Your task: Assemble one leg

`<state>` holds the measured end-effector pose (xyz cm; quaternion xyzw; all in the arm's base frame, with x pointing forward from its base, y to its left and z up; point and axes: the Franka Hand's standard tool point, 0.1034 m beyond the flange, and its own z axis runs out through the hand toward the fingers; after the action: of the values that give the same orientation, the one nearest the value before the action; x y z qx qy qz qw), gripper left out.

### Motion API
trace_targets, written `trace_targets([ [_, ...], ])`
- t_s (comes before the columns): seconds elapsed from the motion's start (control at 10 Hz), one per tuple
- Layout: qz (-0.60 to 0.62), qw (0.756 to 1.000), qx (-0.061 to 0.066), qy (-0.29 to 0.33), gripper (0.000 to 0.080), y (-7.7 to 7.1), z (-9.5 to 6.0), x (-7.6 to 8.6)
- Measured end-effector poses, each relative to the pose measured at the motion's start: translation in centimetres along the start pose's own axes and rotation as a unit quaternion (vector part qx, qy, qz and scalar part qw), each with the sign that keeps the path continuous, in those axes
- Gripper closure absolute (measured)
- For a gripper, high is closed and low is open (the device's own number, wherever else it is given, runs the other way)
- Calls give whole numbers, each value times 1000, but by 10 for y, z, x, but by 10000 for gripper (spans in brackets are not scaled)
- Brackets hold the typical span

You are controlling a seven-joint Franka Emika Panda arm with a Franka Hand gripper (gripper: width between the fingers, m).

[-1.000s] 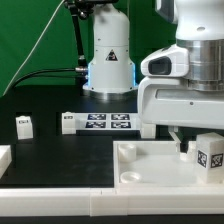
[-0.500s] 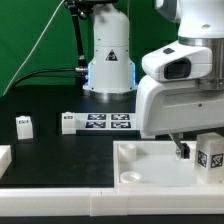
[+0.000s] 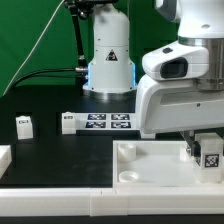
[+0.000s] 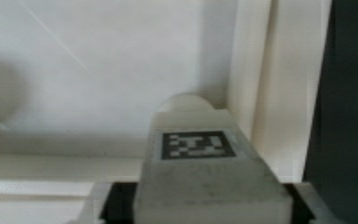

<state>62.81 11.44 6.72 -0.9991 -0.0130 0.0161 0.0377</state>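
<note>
My gripper (image 3: pixel 206 147) is shut on a leg (image 3: pixel 211 153), a small white chunky block with a black-and-white tag, and holds it at the near right corner of the large white tray (image 3: pixel 150 160). In the wrist view the leg (image 4: pixel 201 165) stands between my dark fingers (image 4: pixel 121 203), tag facing the camera, its rounded end close to the tray's raised rim (image 4: pixel 252 70). Whether the leg touches the tray floor is hidden. Two more legs stand on the black table: one on the exterior view's left (image 3: pixel 24 124), one (image 3: pixel 68 122) beside the marker board.
The marker board (image 3: pixel 111 122) lies behind the tray. The robot base (image 3: pixel 110 55) stands at the back with a cable to the exterior view's left. A white part (image 3: pixel 3 157) sits at the exterior view's left edge. A white ledge (image 3: pixel 60 205) runs along the front.
The gripper has closed on the leg. The leg now shows a narrower face above the tray corner.
</note>
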Motion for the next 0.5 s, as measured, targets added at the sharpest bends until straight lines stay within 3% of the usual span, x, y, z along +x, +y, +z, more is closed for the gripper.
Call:
trace_targets([
  [0.2, 169, 986, 1, 6, 509, -1, -2, 0],
  [0.5, 330, 944, -12, 11, 507, 19, -1, -3],
])
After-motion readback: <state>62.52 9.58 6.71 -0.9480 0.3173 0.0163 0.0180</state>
